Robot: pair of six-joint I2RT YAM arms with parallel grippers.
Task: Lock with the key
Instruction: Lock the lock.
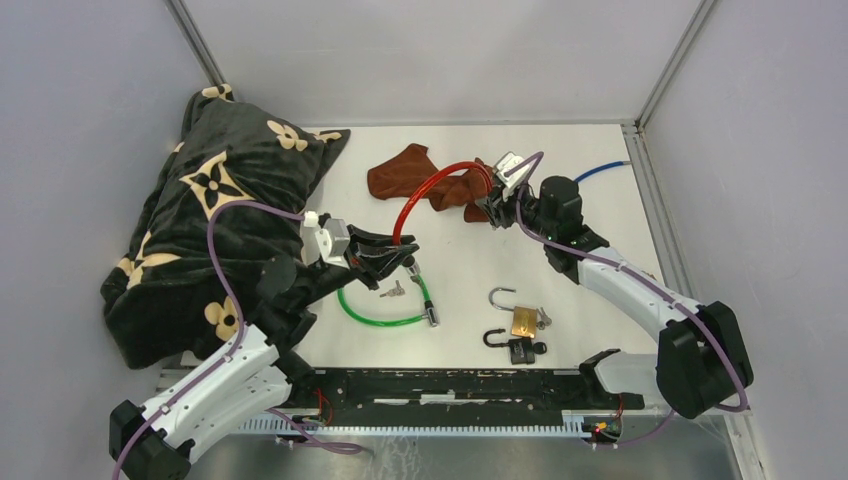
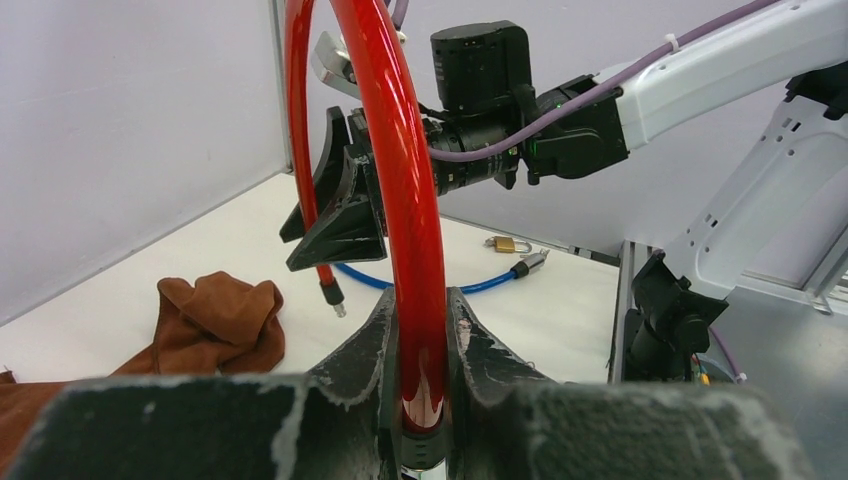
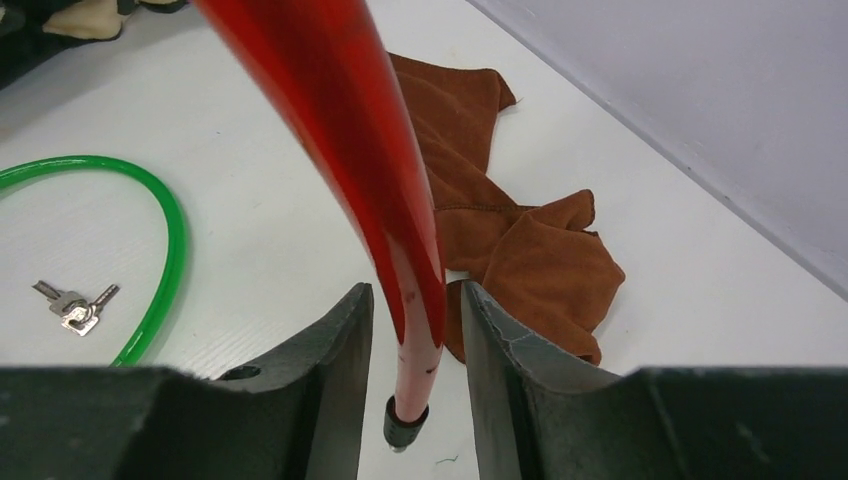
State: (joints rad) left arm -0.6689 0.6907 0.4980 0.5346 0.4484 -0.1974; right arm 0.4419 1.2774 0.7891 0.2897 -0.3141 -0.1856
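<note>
Plainly the red cable lock (image 1: pixel 432 176) is the piece in play: it arches clear of the table (image 1: pixel 600 250) between the two arms, over the far middle of the surface. The left gripper (image 2: pixel 420 305) is clamped tight on one end, its fingers pressed against the cable with a metal part showing just below them. I judge this anchors that end so the other can be brought round to it. At the other end the right gripper (image 3: pixel 415 300) straddles the cable just above its dark pin end (image 3: pixel 405 422). Its jaws stand partly apart with a sliver of gap on each side, so it flanks the cable and does not grip it yet. That placement near the tip looks chosen for steering the pin into the lock body. The pin hangs near the brown cloth (image 3: pixel 520 250) without touching it. The keys (image 1: pixel 393 291) lie loose on the table just below the left gripper, inside the curve of the green cable lock (image 1: pixel 380 318), so the turning step looks still to come. Nearer the arm bases a brass padlock (image 1: pixel 522 320) and a black padlock (image 1: pixel 518 348) sit close together. A blue cable (image 1: pixel 605 170) lies at the far right, and a patterned cushion (image 1: pixel 200 230) fills the left side
</note>
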